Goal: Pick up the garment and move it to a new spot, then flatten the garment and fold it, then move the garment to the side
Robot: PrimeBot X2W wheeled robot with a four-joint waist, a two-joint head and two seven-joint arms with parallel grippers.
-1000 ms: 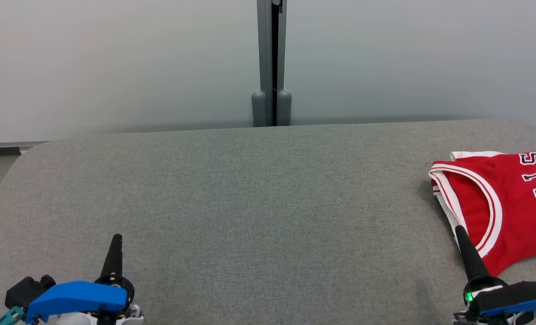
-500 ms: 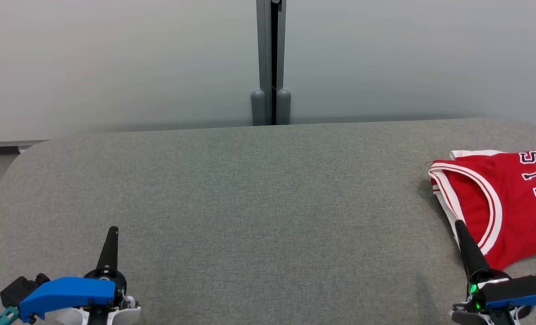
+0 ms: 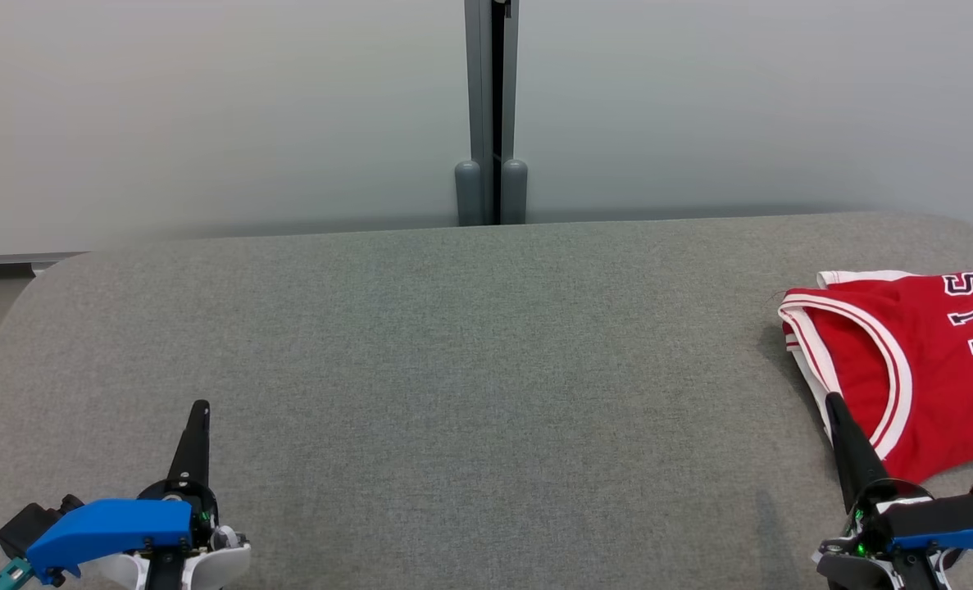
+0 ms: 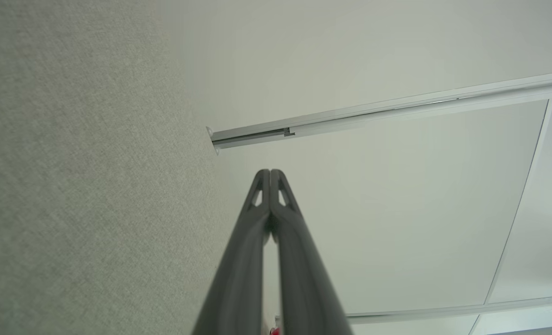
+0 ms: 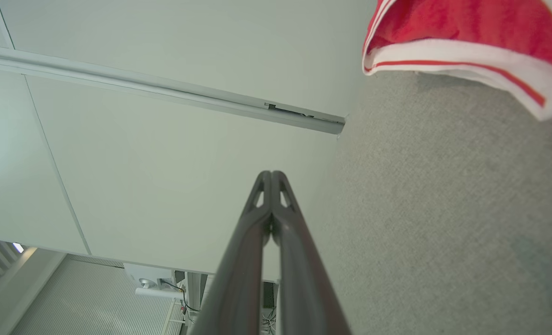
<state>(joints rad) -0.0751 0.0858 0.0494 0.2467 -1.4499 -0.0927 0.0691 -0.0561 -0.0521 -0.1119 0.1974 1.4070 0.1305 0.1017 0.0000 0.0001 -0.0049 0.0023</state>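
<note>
The red garment (image 3: 904, 360) is seen folded at the far right side of the desk (image 3: 486, 369), letters facing up. It is judged to be set there as the last step, out of the way. The right end effector (image 3: 832, 403) is held near its edge, fingers pressed together, nothing gripped. The left end effector (image 3: 200, 408) is held well apart, also closed and empty. The desk is covered in soft grey cloth. A pale wall (image 3: 207, 123) and a grey post (image 3: 493, 115) are seen behind.

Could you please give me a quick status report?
Left claw shut, empty. Right claw shut, empty, beside red jersey. Jersey lying on table, far right. Nothing in the way.
</note>
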